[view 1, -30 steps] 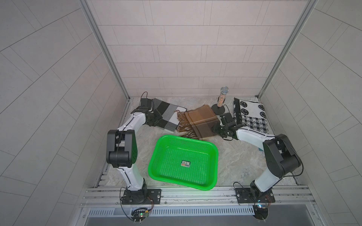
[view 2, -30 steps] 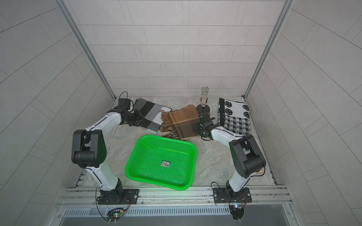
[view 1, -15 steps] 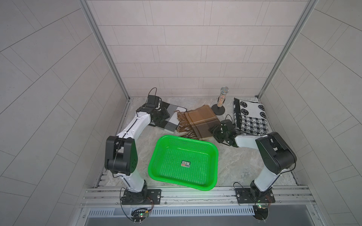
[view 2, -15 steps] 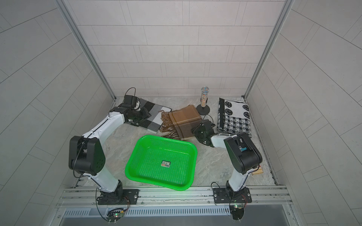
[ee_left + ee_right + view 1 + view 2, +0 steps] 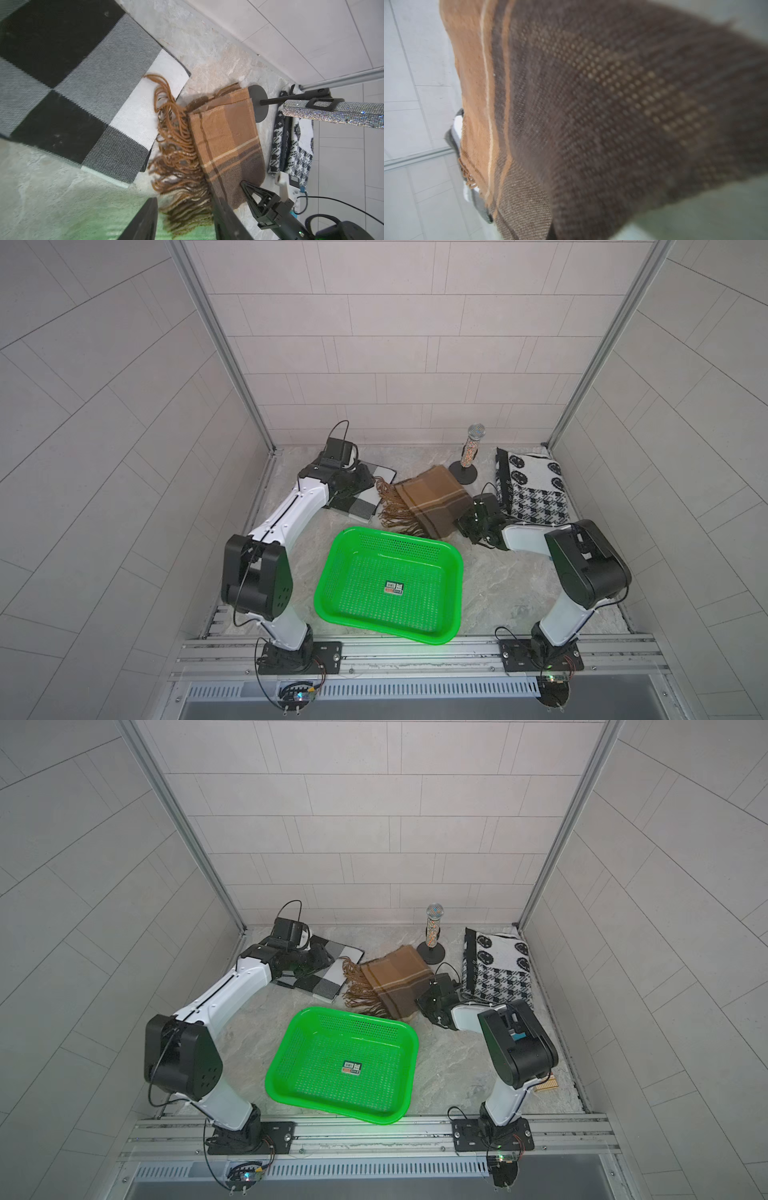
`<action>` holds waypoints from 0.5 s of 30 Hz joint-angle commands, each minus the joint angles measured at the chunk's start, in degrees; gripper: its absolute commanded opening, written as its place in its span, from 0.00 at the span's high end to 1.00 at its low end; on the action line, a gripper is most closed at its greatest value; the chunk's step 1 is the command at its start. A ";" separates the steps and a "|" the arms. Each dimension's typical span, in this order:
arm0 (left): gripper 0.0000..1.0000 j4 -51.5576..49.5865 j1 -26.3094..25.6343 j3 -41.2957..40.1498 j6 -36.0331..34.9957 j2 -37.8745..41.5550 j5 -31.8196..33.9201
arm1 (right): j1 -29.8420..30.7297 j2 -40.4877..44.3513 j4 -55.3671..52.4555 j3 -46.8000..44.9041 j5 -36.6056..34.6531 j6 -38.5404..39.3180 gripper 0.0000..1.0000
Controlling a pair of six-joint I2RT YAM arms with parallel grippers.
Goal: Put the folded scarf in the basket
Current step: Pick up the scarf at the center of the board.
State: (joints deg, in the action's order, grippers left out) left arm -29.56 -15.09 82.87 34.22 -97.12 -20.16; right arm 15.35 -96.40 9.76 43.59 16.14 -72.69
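A folded brown plaid scarf [image 5: 432,502] [image 5: 395,977] with a fringe lies behind the empty green basket [image 5: 361,597] [image 5: 316,1081]. Part of the fringe lies just behind the basket's far rim. My right gripper [image 5: 461,526] [image 5: 422,1002] is shut on the scarf's near right corner. Brown weave [image 5: 591,104] fills the right wrist view and hides the jaws. My left gripper [image 5: 355,485] [image 5: 185,220] is open with nothing in it. It hovers over a black-and-white checked scarf and points toward the brown fringe [image 5: 178,162].
The checked scarf [image 5: 357,508] lies at the back left. A black-and-white houndstooth scarf [image 5: 536,489] lies at the back right. A glittery microphone on a round stand [image 5: 471,456] stands just behind the brown scarf. Tiled walls close in on three sides.
My right gripper has drawn back toward the scarf's near right corner and shut on it. My left gripper has swung from the checked scarf's left edge to above it and turned toward the brown scarf.
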 commanded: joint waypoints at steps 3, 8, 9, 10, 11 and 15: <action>0.45 -2.86 -2.54 12.66 -9.75 -10.06 -3.95 | -5.09 4.45 -17.20 -2.22 2.63 12.68 1.00; 0.40 -8.59 -6.38 25.77 -20.10 -20.94 -6.08 | -10.07 5.87 -22.68 -3.91 5.86 20.35 1.00; 0.38 -10.06 -7.25 28.35 -22.09 -23.34 -6.48 | -10.53 6.00 -23.09 -3.95 6.15 21.25 1.00; 0.36 -11.18 -7.92 30.61 -23.68 -25.45 -7.22 | -10.68 6.10 -23.29 -3.96 6.27 21.88 1.00; 0.35 -12.60 -8.62 33.24 -25.15 -28.06 -7.84 | -10.85 6.20 -23.85 -3.77 6.18 22.51 1.00; 0.33 -18.77 -10.66 42.11 -30.93 -36.82 -10.40 | -10.82 6.40 -24.61 -3.04 6.76 23.59 1.00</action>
State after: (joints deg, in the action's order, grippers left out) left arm -40.42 -24.51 120.92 10.83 -129.88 -27.90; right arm 4.58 -89.95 -8.12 41.19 23.05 -52.64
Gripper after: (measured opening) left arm 0.658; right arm 0.096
